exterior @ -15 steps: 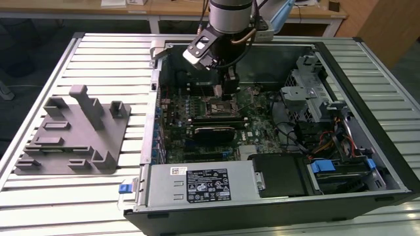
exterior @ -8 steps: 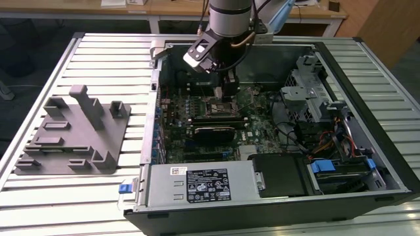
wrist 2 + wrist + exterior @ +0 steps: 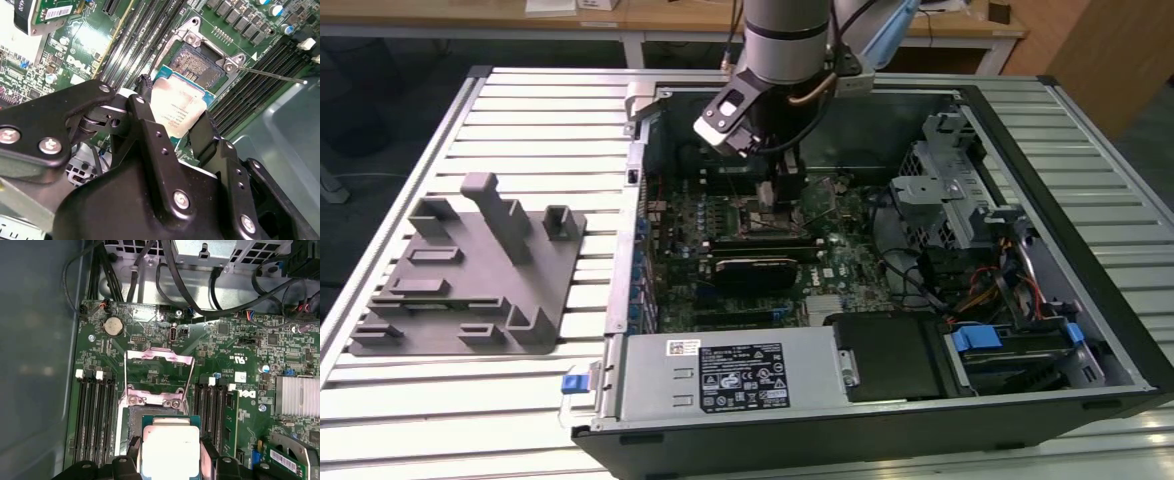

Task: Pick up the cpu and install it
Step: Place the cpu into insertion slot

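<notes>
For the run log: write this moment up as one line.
hand: shut on cpu | cpu: held over motherboard at open socket | status: not seated

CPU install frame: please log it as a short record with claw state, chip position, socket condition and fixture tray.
claw: black claw shut on the small flat silver-grey square cpu, a finger on each of two opposite sides
cpu position: inside the open computer case, held above the socket, not seated
socket: open cpu socket, contact field bare, metal load plate swung up
fixture tray: large grey plastic fixture tray outside the case, on the exterior view's left
</notes>
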### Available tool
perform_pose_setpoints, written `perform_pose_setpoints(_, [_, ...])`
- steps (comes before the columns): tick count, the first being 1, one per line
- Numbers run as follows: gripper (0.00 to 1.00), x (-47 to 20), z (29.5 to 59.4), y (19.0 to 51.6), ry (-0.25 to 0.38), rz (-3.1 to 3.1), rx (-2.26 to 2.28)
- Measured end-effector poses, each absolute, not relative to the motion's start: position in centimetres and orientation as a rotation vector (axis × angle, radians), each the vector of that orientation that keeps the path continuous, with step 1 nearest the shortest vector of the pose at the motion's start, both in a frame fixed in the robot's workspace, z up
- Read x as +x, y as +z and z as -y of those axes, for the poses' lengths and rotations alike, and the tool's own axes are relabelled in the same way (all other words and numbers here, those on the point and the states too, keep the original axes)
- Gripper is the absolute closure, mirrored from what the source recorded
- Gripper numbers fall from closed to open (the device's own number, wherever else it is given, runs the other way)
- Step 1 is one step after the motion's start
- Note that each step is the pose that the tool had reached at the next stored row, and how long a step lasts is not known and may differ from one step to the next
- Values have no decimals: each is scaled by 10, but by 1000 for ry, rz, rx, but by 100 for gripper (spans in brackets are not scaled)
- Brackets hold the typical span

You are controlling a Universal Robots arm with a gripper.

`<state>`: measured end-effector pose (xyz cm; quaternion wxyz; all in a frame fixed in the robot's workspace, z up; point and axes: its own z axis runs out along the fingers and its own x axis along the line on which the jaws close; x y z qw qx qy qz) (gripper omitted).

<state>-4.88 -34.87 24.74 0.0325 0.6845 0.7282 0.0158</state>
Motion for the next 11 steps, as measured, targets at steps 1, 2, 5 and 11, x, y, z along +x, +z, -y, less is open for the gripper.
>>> perform_pose_setpoints(1, [45, -49, 349, 247, 49, -2241, 2107])
perform_pose_setpoints(2, [45, -49, 349, 246, 49, -2240, 2108])
perform_pose_setpoints(5, [45, -49, 349, 243, 48, -2236, 2112])
perform_pose_setpoints(11, [45, -49, 349, 236, 39, -2226, 2127])
